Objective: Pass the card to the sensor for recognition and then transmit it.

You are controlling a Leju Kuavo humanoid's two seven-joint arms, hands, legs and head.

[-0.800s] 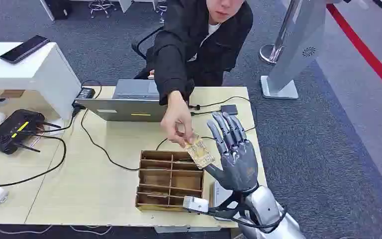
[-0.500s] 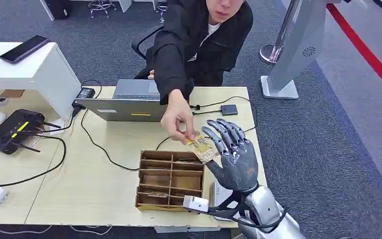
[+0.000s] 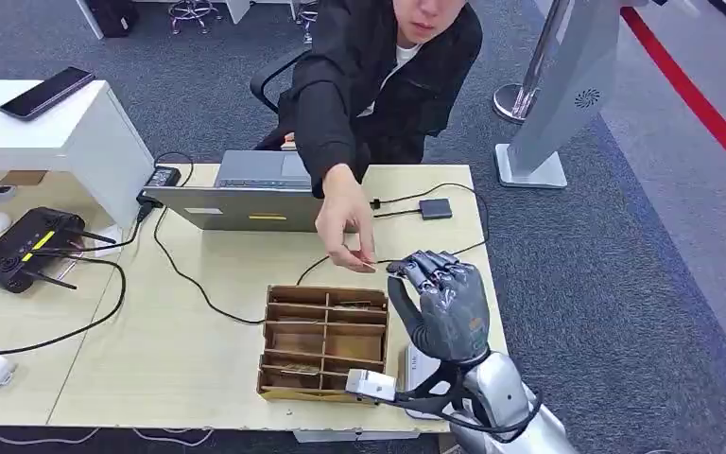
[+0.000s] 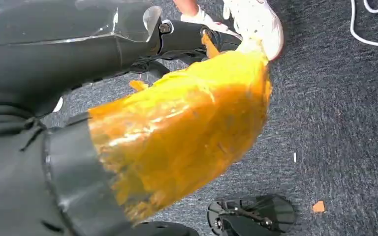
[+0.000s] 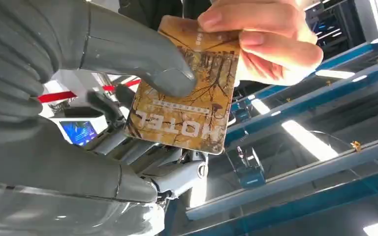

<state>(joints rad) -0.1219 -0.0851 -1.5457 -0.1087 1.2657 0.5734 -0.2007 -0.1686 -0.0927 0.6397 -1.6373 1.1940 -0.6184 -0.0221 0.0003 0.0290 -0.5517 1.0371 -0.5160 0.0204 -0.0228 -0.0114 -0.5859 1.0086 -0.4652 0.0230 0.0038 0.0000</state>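
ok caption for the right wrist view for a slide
Right hand presses its thumb on a brown hotel card while a person's hand holds the other end.

Your right robot hand (image 3: 441, 305) has the person's hand (image 3: 345, 219) touching its card (image 5: 187, 88); the wooden divider box (image 3: 321, 340) sits just beside it, cables (image 3: 406, 203) behind, bare worktop (image 3: 180, 331) left.

Dark grey carpet (image 3: 624, 284) underfoot, crossed by a red stripe (image 3: 695, 95) at the far right. Light wooden table (image 3: 189, 350) in the middle, flanked on the left by a white desk (image 3: 66, 142), with a black office chair (image 3: 269, 80) behind it and a grey kiosk stand (image 3: 567, 85) on the carpet beyond. Overhead, long ceiling lights (image 5: 307, 140) between blue beams (image 5: 295, 184).
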